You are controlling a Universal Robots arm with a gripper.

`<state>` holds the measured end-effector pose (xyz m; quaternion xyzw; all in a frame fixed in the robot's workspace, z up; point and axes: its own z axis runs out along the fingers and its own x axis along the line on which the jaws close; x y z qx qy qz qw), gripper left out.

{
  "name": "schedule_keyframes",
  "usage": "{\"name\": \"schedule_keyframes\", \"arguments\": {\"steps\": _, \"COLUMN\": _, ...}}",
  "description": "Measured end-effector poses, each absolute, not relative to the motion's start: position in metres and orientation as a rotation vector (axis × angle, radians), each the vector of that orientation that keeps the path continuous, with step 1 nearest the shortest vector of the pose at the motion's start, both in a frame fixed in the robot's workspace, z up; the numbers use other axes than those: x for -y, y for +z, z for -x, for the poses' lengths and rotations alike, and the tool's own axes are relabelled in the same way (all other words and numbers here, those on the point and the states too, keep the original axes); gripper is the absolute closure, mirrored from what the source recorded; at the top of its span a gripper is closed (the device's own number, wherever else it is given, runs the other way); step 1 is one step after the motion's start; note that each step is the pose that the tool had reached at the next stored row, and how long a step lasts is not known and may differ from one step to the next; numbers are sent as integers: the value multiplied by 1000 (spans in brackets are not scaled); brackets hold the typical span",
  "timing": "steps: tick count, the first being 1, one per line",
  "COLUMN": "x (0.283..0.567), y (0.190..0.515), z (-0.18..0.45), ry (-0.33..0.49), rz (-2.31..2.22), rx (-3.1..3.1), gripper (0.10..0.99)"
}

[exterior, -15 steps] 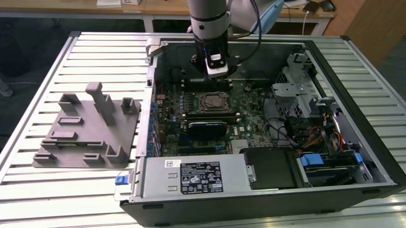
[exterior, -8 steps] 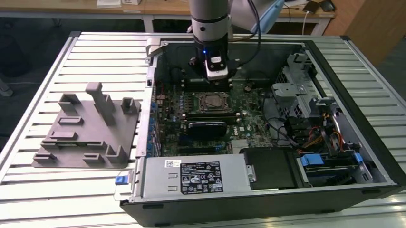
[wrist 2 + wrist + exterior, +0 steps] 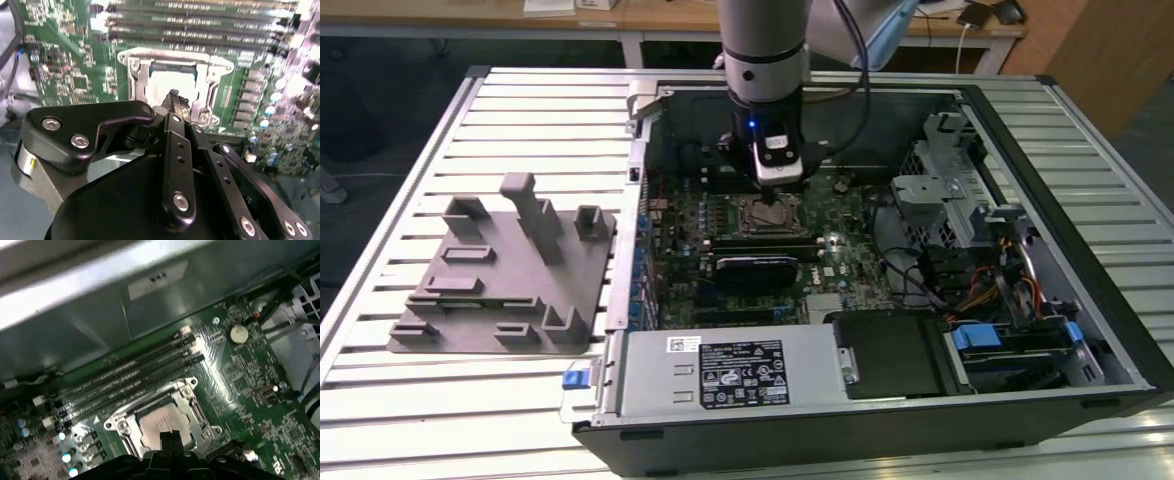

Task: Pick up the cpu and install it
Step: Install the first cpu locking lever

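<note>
Exterior view: gripper (image 3: 778, 203) hangs inside the open computer case (image 3: 1067, 330) on the slatted worktop (image 3: 400, 400), tips right over the socket (image 3: 763, 212) on the motherboard (image 3: 847, 265); grey fixture block (image 3: 507, 270) sits well apart at the exterior view's left

Second wrist view: jaws closed together, nothing between them, gripper (image 3: 173, 96) just above the cpu (image 3: 162, 82), which lies seated in the socket frame (image 3: 131, 67)

First wrist view: cpu (image 3: 160, 421) flat in the socket, gripper (image 3: 170, 436) tips together over its near edge; cannot tell if touching
</note>
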<state>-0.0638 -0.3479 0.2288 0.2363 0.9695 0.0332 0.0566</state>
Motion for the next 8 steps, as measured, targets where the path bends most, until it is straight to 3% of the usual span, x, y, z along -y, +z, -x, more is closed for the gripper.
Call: {"name": "schedule_keyframes", "arguments": {"steps": 8, "x": 360, "y": 228, "z": 64, "ry": 94, "rz": -719, "rx": -2950, "gripper": 980}}
